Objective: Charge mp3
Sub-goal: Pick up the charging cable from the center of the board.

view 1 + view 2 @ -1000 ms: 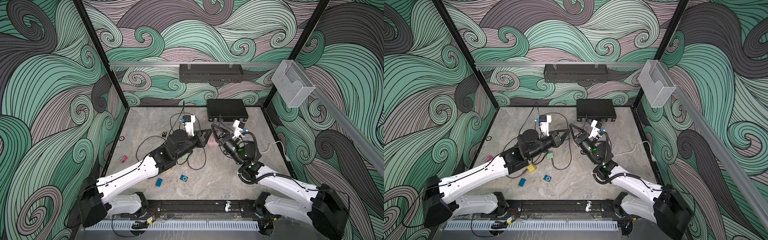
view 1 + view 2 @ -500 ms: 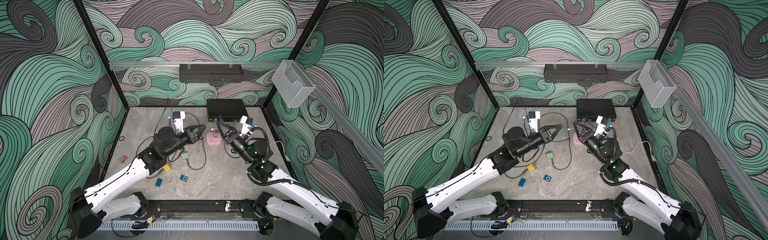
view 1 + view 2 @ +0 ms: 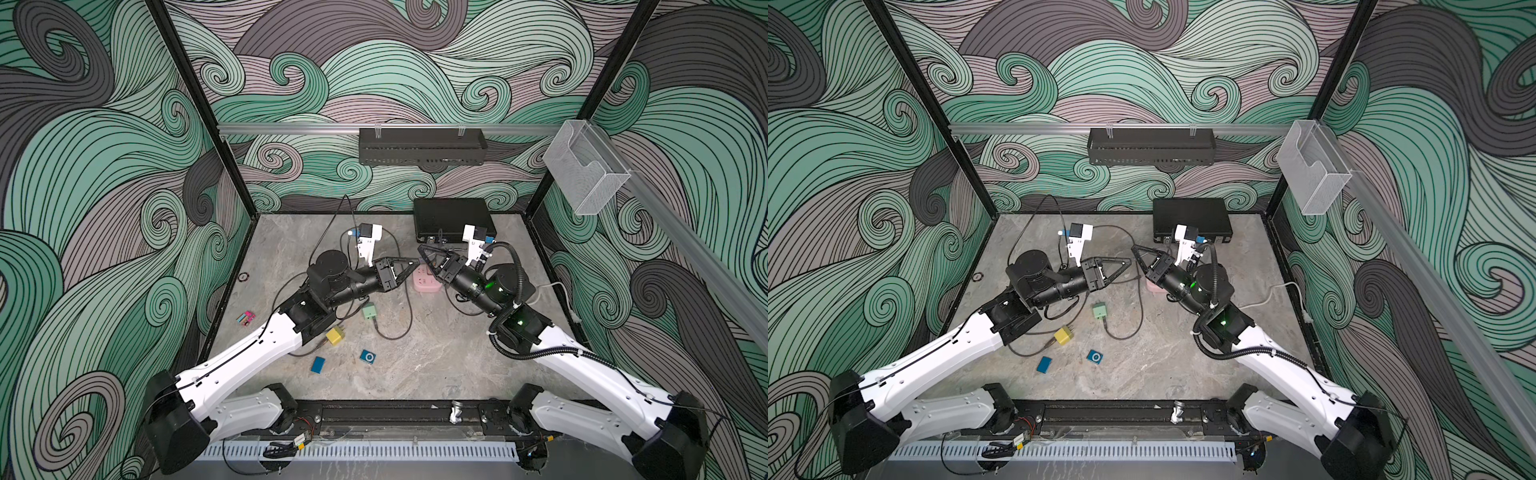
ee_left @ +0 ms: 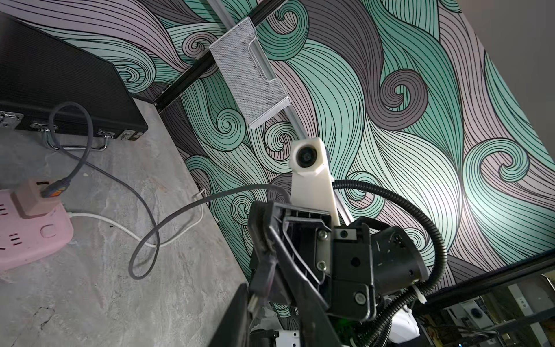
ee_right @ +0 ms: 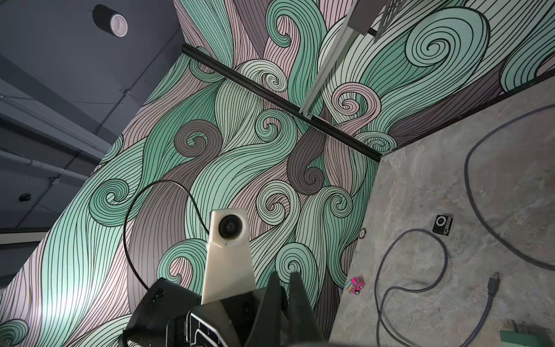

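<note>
The grey table (image 3: 436, 365) carries everything needed, and both arms meet tip to tip above the pink power strip (image 3: 426, 284) at its far side. A pink adapter (image 4: 28, 198) sits plugged into that strip, and the grey cable (image 4: 210, 196) runs from it in a loose loop across the table and up to the right gripper (image 3: 422, 249). The right gripper is clamped on the cable close to its plug (image 4: 262, 278), which hangs out of the jaws in the left wrist view. The left gripper (image 3: 411, 264) sits just beside it. Its jaws look narrow, but whether they grip anything cannot be told.

The blue mp3 player (image 3: 368, 356) lies flat near the front of the table, well apart from both grippers and untouched.

The step in hand appears to be settling the plug between the two grippers before it goes to the player. To do it well, the left gripper should take the plug by its body, squarely, leaving the metal tip free. The right should let go only once that hold is firm. The cable's slack should be kept, so the adapter is not tugged out of the strip. The player is likely light and will slide, so one gripper should pin it while the plug goes in.
</note>
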Available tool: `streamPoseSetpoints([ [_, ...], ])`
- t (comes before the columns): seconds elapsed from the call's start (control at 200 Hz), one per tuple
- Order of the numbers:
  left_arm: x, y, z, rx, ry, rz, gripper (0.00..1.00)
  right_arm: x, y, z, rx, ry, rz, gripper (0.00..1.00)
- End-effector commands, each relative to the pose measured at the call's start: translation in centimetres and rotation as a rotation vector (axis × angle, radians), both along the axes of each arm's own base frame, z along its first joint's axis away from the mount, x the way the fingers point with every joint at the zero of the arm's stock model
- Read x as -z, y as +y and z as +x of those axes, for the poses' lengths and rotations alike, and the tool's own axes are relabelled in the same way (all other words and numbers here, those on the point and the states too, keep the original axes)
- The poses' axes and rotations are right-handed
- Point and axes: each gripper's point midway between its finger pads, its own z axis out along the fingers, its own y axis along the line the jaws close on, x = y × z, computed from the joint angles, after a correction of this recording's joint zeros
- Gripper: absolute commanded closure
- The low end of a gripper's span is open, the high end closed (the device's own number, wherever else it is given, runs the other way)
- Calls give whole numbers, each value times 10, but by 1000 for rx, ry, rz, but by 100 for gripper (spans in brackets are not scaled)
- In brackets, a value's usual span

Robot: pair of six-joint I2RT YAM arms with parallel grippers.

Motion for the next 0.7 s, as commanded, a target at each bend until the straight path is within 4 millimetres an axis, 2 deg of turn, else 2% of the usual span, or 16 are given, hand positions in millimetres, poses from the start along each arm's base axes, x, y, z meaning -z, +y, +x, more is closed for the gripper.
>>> streamPoseSetpoints([
  [0.0,-23,-1,-9,39,-69,-45,74,-13,-2,-4,-13,-17,12,100],
  [0.2,-25,-1,-10,45,-76,-47,75,-13,0,-6,-24,-21,5,100],
  [0.441,-21,1,-6,18,-69,-43,84,-13,1,-8,-38,-22,3,100],
  [0.696,-20,3,-5,2,-68,-38,84,-12,1,-8,-36,-22,-8,100],
])
